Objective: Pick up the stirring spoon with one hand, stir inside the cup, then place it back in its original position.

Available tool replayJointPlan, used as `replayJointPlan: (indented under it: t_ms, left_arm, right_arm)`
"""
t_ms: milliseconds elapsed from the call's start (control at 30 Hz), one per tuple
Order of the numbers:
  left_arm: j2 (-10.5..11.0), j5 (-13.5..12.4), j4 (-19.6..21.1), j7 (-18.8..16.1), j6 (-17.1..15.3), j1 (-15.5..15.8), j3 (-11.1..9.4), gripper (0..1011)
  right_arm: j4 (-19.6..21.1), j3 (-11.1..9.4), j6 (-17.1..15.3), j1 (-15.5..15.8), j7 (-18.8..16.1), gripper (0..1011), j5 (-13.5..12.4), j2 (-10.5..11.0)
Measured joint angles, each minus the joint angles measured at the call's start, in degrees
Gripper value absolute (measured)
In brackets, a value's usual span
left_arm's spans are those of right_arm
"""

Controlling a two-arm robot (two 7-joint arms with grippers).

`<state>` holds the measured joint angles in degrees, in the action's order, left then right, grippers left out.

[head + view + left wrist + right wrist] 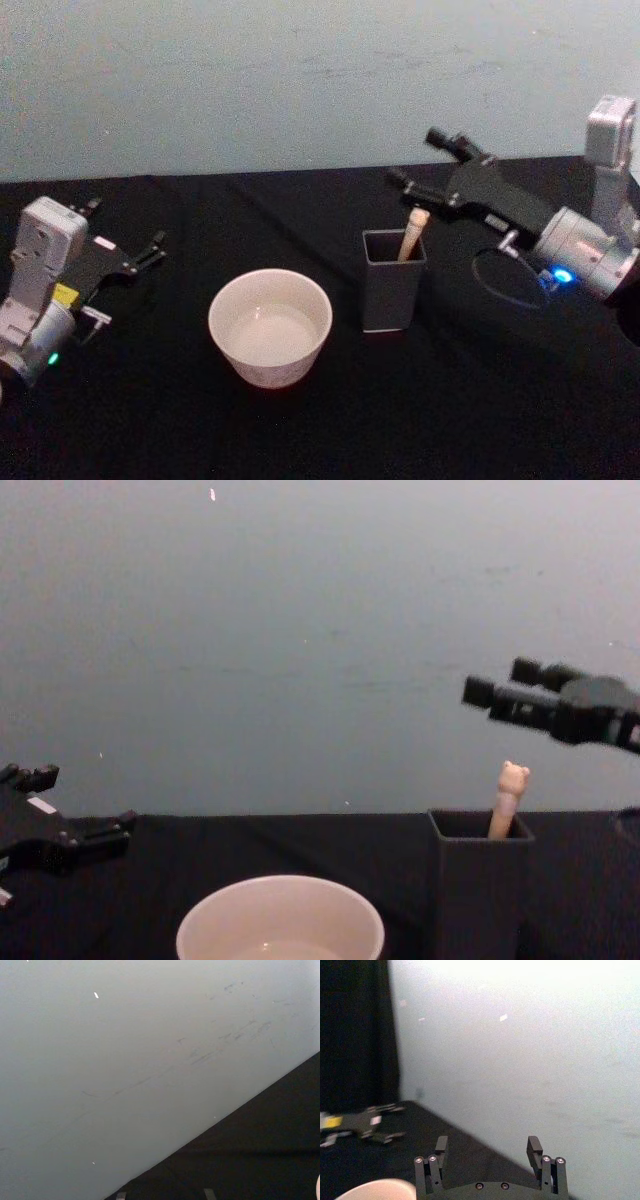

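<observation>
The stirring spoon (412,233) stands in the dark grey square-mouthed holder (392,284), its peach handle and bear head (512,778) sticking up above the rim. To the holder's left sits the wide cream cup (270,326); its rim also shows in the chest view (280,920) and the right wrist view (377,1190). My right gripper (418,160) hovers open above and behind the holder, with nothing between its fingers (441,1146). My left gripper (125,238) rests open at the table's left side, well away from the cup.
A black cloth (330,430) covers the table. A pale wall (300,70) rises behind its far edge. There is free room in front of the cup and holder and between the cup and the left gripper.
</observation>
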<state>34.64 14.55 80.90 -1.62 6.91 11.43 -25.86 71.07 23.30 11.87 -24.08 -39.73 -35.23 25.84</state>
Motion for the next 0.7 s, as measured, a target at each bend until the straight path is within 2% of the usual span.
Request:
replayJointPlan:
  t_ms: [100, 200, 333, 500, 700]
  left_arm:
    - [0.0, 0.0, 0.0, 0.0, 0.0, 0.0, 0.0, 1001]
    - [0.0, 0.0, 0.0, 0.0, 0.0, 0.0, 0.0, 1001]
    - [0.0, 0.0, 0.0, 0.0, 0.0, 0.0, 0.0, 1001]
    - [0.0, 0.0, 0.0, 0.0, 0.0, 0.0, 0.0, 1001]
    - [0.0, 0.0, 0.0, 0.0, 0.0, 0.0, 0.0, 1001]
  right_arm:
    - [1.2, -1.4, 1.2, 0.8, 3.8, 1002, 1.6, 0.0]
    - [1.8, -3.2, 2.7, 2.0, 10.7, 1002, 5.2, -0.8]
    - [1.0, -4.2, 2.4, 2.7, 15.3, 1002, 7.5, -2.0]
    - [-1.3, -4.4, 0.9, 3.3, 17.0, 1002, 8.5, -3.4]
    - [-3.6, -4.3, -0.5, 3.7, 17.1, 1000, 9.1, -4.6]
